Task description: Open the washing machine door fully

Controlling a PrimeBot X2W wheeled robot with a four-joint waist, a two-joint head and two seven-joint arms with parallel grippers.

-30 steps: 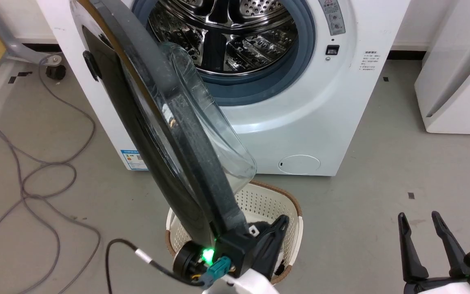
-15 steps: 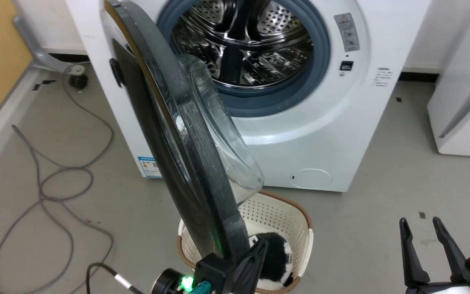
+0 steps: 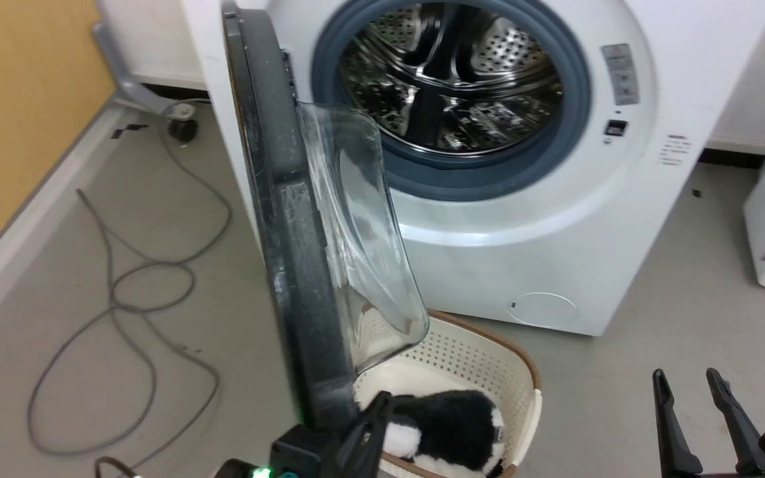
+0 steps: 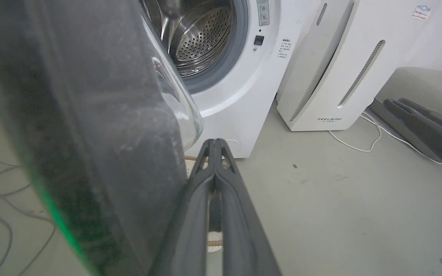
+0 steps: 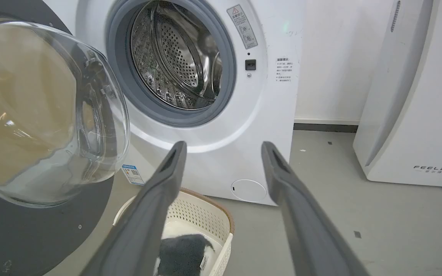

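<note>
The washing machine door (image 3: 296,279) stands open, seen almost edge-on, with its clear glass bowl (image 3: 356,232) bulging toward the drum (image 3: 452,79). My left gripper (image 3: 382,400) is shut with nothing between its fingers and lies against the inner side of the door's lower rim. In the left wrist view the shut gripper (image 4: 214,143) points along the dark rim (image 4: 75,134). My right gripper (image 3: 686,375) is open at the lower right, apart from the door. In the right wrist view the open gripper (image 5: 224,147) faces the machine front, with the glass bowl (image 5: 44,115) to the left.
A cream perforated basket (image 3: 522,372) holding a black-and-white fluffy item (image 3: 452,425) sits on the floor under the door. Grey cables (image 3: 143,292) loop on the floor at left by a yellow wall (image 3: 17,99). A white appliance (image 4: 340,69) stands right of the machine.
The head camera has moved, shifting the whole picture. The door has swung further from the opening, from showing its black outer face to edge-on, with my left gripper still against it. The right gripper has stayed open.
</note>
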